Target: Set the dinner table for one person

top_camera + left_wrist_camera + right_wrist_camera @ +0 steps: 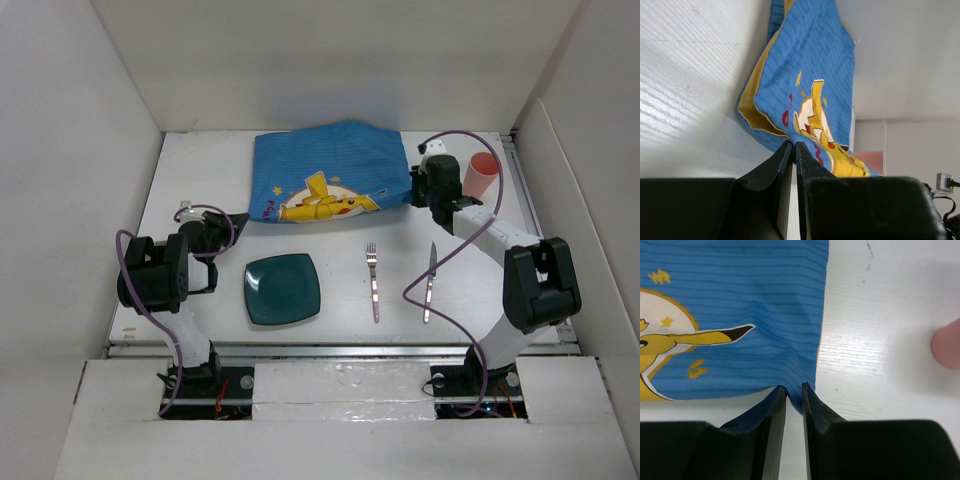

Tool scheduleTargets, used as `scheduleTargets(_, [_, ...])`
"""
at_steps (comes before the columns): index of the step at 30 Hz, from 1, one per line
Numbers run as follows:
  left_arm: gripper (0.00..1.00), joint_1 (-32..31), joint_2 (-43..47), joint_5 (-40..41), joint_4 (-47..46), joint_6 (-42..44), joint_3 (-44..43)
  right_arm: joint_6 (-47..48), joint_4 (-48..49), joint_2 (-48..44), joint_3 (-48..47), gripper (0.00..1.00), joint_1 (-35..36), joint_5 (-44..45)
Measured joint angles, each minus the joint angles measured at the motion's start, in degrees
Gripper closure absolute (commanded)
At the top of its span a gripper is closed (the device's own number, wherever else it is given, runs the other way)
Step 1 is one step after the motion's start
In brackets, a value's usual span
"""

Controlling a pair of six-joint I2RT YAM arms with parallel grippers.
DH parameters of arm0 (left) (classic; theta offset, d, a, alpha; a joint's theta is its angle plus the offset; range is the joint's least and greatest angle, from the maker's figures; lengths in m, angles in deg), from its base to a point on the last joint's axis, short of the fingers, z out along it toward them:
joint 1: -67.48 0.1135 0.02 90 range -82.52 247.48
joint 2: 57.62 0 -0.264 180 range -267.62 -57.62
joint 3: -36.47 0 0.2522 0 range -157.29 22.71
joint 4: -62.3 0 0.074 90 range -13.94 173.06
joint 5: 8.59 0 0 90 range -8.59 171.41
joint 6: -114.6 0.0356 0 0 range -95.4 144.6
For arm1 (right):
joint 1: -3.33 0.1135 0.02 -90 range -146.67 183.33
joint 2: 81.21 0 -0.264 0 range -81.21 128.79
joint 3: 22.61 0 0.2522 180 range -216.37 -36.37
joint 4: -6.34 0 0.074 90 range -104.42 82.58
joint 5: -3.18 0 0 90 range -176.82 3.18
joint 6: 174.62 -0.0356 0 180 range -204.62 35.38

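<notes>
A blue cartoon-printed cloth (330, 165) lies at the back middle of the white dinner table (480, 300). My left gripper (240, 218) is shut on the cloth's near left corner; in the left wrist view the fingers (793, 146) pinch the cloth (810, 65), which hangs lifted and folded. My right gripper (415, 192) is shut on the near right corner; in the right wrist view the jaws (794, 390) clamp the cloth's edge (740, 300). A teal square plate (283, 289), a fork (373, 282) and a knife (430, 282) lie on the table near the front.
A pink cup (481, 172) stands just right of the right gripper, also seen in the right wrist view (947, 345). White panels wall the table on the left, back and right. A metal rail runs along the front edge.
</notes>
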Motion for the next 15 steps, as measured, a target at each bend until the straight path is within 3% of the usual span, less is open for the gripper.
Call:
scheduleTargets(2, [0.92,0.15,1.92,0.22,-0.33,-0.02,1.55,-1.55,-1.16,-1.77,1.4,0.66,0.0,0.59])
scheduleTargets(3, [0.8,0.15,3.28,0.28,-0.85,-0.04,2.67,-1.55,-1.2,-2.95,2.32,0.66,0.0,0.61])
scheduleTargets(4, [0.8,0.15,4.35,0.5,-1.18,-0.26,3.63,-2.12,-2.05,-3.78,2.82,0.66,0.0,0.68])
scheduleTargets(5, [0.68,0.13,5.51,0.52,-1.55,-0.48,4.85,-2.64,-2.82,-4.39,3.17,0.66,0.0,0.85])
scheduleTargets(8, [0.53,-0.02,10.23,1.31,-1.53,-1.09,9.09,-4.59,-4.48,-6.23,4.9,0.65,0.0,1.07])
scheduleTargets(11, [0.5,-0.35,18.12,3.34,-1.25,-0.87,13.57,-6.73,-6.21,-9.01,7.43,0.65,0.0,0.96])
scheduleTargets(15, [0.5,-3.32,32.72,12.55,11.23,4.15,11.23,-8.85,-6.75,-12.44,8.81,0.91,-0.22,-0.87])
